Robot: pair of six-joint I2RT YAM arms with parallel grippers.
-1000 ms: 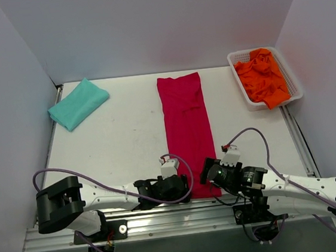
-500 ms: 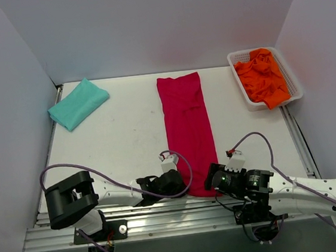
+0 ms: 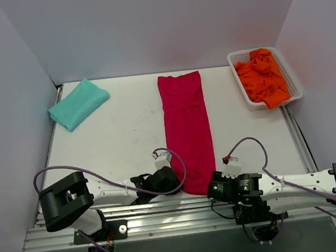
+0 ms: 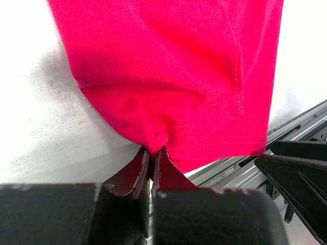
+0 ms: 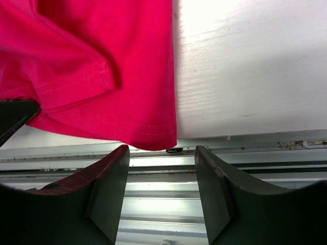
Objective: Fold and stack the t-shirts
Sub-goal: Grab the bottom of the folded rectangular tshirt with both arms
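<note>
From above, shows both arms folded low along the near edge of the table (image 3: 127,136), forearms reaching inward toward each other. Puts the left gripper (image 3: 179,184) at the near left corner of the crimson red t-shirt (image 3: 187,124), a long narrow strip running down the middle of the table from the far side to the near edge. Puts the right gripper (image 3: 210,187) just beside the strip's near right corner. Places the teal t-shirt (image 3: 78,103), folded, at the far left, and the orange t-shirts (image 3: 262,80) heaped in a white basket (image 3: 251,104) at the far right, both well apart from the strip. From the left wrist, shows the fingers (image 4: 134,171) pressed together on a bunched pinch of the red hem, with the cloth puckering down to their tips. From the right wrist, shows the fingers (image 5: 110,189) spread apart with nothing between them, held over the metal rail (image 5: 255,168); finds the hem's corner just ahead of the tips at the table's edge, untouched.
</note>
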